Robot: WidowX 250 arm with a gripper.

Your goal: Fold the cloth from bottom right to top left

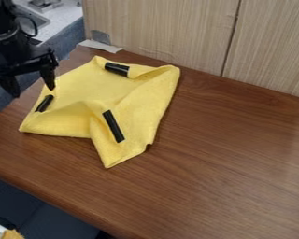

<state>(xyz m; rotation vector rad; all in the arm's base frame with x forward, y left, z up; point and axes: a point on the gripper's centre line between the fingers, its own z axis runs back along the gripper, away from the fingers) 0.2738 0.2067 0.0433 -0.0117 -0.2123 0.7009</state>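
Three black strips (pixel 113 126) sit on the cloth (pixel 77 88), perhaps as grips, since limp fabric is hard to pinch. It lies rumpled on the table (pixel 227 163), near the wall (pixel 164 32). The gripper (pixel 33 92) hangs by its left side, spread wide and empty; folding likely needs it at the left black strip.
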